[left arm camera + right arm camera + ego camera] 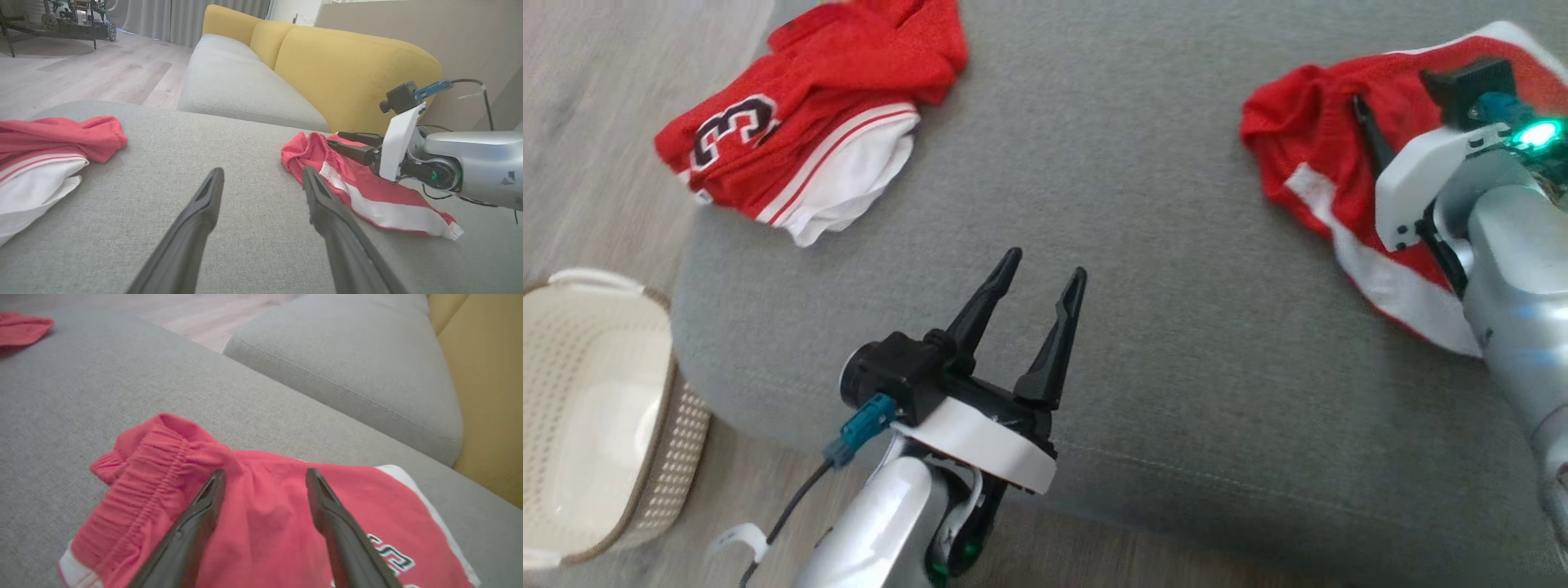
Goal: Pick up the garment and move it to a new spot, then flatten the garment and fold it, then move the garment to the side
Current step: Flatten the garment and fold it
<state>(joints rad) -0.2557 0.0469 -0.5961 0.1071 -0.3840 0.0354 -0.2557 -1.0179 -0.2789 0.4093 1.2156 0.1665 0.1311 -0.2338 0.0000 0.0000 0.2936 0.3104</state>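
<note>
While the left gripper (1046, 265) hangs at 6 o'clock in the head view, fingers spread and empty above the grey seat cushion (1160, 245), the right gripper (265, 475) sits at 2 o'clock over the red shorts (1303, 139). Its fingers stand apart, tips over the fabric beside the elastic waistband (139, 498); contact cannot be judged. A red number-3 jersey (833, 98) lies crumpled at 10 o'clock, well apart from the shorts. A cream laundry basket (690, 416) stands at 8 o'clock on the floor.
</note>
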